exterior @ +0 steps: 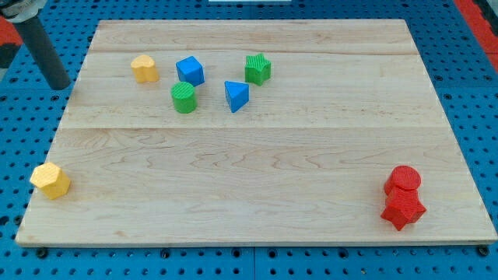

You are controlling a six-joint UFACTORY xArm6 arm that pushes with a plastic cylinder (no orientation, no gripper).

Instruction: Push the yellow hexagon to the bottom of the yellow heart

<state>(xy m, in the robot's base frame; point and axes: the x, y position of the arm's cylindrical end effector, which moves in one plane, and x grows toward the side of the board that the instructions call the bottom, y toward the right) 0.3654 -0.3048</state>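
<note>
The yellow hexagon [50, 180] lies near the wooden board's left edge, low in the view. The yellow heart [145, 68] lies at the upper left of the board, well above and to the right of the hexagon. My tip [59, 85] is at the view's upper left, just off the board's left edge, left of the yellow heart and far above the hexagon. It touches no block.
A blue cube [190, 71], green star [257, 68], green cylinder [184, 98] and blue triangle [236, 96] cluster right of the heart. A red cylinder [404, 179] and red star [403, 209] sit at the lower right. The wooden board [264, 171] lies on a blue pegboard.
</note>
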